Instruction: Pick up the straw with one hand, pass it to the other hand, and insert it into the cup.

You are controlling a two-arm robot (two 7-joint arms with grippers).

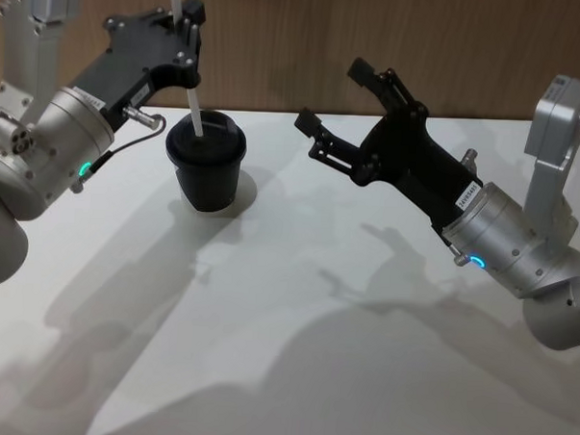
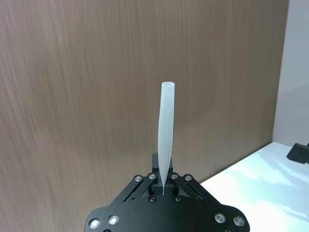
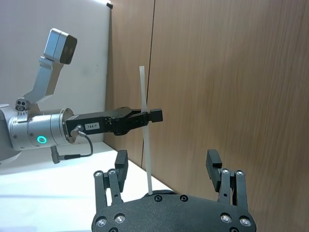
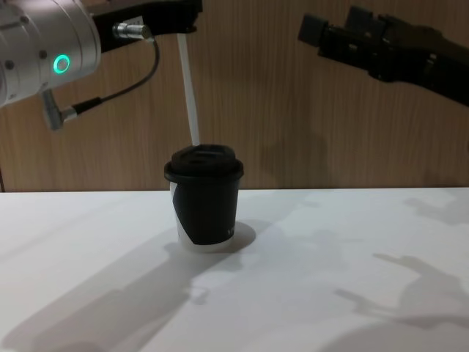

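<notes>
The left gripper (image 1: 190, 25), on its silver wrist with a green ring light, hangs above the cup (image 1: 207, 162) with its fingers clamped on the straw (image 1: 192, 102); the left wrist view shows the two fingers closed together partway along the straw, the tube rising straight out from between them. The cup, black with a domed lid and a white patch near its base, stands upright on the white counter (image 1: 296, 304), toward the robot's left and close to the wooden back wall (image 4: 293, 110). From the chest view the straw slopes slightly, and its lower tip meets the lid at or just behind the top; whether the tip has entered the lid's opening or only rests on it cannot be told. The right gripper (image 1: 334, 99) is held in the air to the right of the cup, well apart from it, its fingers (image 3: 213, 164) spread wide and holding nothing. As a judgement of progress: the straw is off the counter and in the left gripper alone, so the pick-up and the hand-over appear complete, and the work now stands at the insertion. What remains is to push the straw down through the lid and let it go.
</notes>
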